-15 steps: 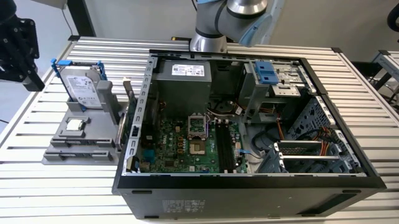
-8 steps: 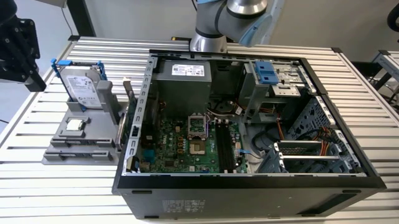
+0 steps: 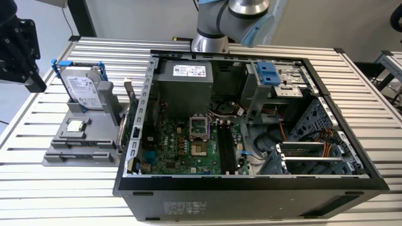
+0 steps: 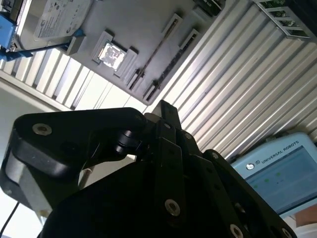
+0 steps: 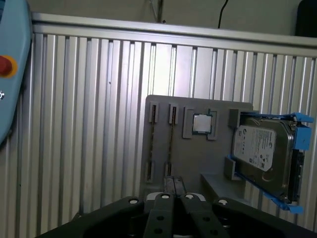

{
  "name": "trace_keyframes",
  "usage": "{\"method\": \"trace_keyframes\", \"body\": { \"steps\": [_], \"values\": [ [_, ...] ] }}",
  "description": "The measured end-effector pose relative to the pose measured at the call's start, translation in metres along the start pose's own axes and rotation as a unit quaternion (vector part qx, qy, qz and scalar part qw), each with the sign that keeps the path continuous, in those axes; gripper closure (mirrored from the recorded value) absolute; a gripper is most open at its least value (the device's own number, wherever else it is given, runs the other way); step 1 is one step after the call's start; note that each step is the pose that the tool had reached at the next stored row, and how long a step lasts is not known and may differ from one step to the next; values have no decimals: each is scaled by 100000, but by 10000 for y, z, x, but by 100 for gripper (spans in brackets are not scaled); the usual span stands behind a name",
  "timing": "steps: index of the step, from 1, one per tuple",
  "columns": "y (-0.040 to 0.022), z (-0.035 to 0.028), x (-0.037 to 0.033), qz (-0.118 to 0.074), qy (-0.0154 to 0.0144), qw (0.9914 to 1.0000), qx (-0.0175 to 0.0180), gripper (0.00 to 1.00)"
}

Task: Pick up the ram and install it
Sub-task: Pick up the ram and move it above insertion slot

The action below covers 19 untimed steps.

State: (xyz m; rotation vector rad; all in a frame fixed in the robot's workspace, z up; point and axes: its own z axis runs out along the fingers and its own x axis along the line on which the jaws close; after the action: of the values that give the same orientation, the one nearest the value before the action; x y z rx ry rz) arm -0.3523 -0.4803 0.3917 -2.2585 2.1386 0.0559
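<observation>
Ram [image 5: 171,144]: gripper [image 5: 174,182] closed up and holding nothing, hanging well above it. Stick stands on edge in grey holder [image 5: 198,153], long axis running straight out in line with the gripper. Processor chip [image 5: 200,124] just beside, hard drive [image 5: 262,153] beyond. Open computer case [image 3: 251,197] flanks the holder; approach from above looks free.

I see a white printed label [image 3: 80,86] on the hard drive [image 3: 88,77], at 10 o'clock from the computer case [image 3: 251,197]. A white sticker [image 3: 189,70] sits on the power supply [image 3: 182,89], at 11 o'clock inside the case. Their small print I cannot read. The teach pendant [image 4: 277,171] in the second wrist view carries one line of print.
</observation>
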Motion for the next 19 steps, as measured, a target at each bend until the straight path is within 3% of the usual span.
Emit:
{"method": "trace_keyframes", "body": {
  "steps": [4, 5, 19],
  "values": [
    [0, 0, 0, 5, 0, 100000, -28, 100],
    [0, 0, -1, 6, 1, 100000, -38, 0],
    [1, 12, 0, 17, -6, 100000, -173, 0]
  ]
}}
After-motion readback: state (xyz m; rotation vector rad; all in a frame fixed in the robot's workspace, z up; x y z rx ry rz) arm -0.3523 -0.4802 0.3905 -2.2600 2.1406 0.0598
